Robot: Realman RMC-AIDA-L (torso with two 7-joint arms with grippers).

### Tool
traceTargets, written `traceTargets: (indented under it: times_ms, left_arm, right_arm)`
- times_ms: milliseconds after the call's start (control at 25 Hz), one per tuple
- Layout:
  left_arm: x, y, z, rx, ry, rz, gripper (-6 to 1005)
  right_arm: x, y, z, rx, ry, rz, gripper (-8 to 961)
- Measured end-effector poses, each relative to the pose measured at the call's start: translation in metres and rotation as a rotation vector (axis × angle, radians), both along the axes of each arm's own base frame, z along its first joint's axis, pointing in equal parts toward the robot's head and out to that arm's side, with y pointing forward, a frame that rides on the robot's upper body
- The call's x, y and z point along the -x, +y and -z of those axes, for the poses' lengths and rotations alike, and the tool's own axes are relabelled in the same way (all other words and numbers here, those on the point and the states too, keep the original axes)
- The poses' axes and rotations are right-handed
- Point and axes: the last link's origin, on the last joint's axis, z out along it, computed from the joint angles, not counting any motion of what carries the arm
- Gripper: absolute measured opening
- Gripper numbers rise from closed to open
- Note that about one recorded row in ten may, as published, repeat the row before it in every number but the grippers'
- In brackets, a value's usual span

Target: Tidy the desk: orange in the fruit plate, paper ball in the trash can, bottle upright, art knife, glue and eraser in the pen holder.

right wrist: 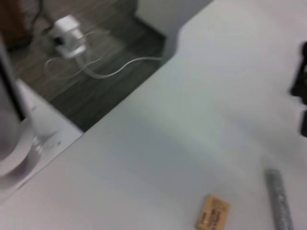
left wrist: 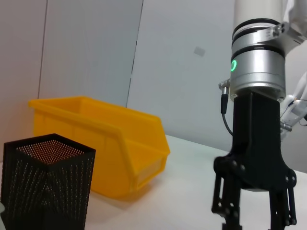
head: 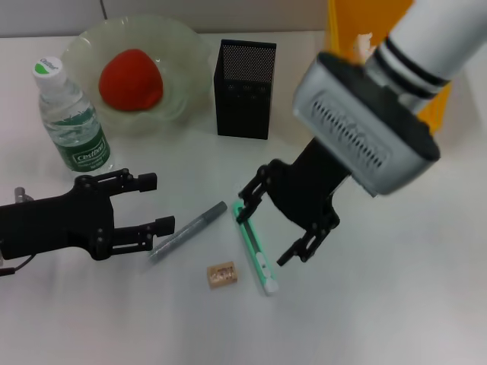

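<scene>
My right gripper (head: 268,232) hangs open just above the green art knife (head: 254,249), one finger on each side of it. Beside it lie the grey glue stick (head: 188,230) and the tan eraser (head: 222,274); both also show in the right wrist view, the eraser (right wrist: 213,213) and the glue stick (right wrist: 279,201). My left gripper (head: 156,203) is open at the left, next to the glue stick's end. The bottle (head: 72,114) stands upright. A red-orange fruit (head: 131,78) lies in the pale green plate (head: 190,53). The black mesh pen holder (head: 245,87) stands behind. I cannot make out the paper ball for sure.
A yellow bin (head: 358,23) stands at the back right, partly hidden by my right arm, with a white scrap (head: 364,39) at its edge. The left wrist view shows the bin (left wrist: 105,143), the pen holder (left wrist: 45,182) and my right gripper (left wrist: 254,211).
</scene>
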Motion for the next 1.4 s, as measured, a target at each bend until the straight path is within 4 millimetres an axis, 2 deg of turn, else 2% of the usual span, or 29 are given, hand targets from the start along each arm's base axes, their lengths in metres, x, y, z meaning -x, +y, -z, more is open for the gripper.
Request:
traceTargets:
  times_ms: [440,1040,1400]
  left_arm:
    - [0.005,-0.002,0.002,0.008,0.038,-0.004,783]
    - [0.007,-0.001,0.005,-0.003,0.051,-0.011,782]
    - [0.009,0.000,0.006,-0.011,0.053,-0.023,782]
  right_arm:
    - [0.005,-0.011,0.028,0.061,-0.137,-0.247,618]
    - [0.002,-0.019,0.049,0.085,-0.169,-0.384,561]
    - [0.001,-0.023,0.053,0.103,-0.161,-0.417,528]
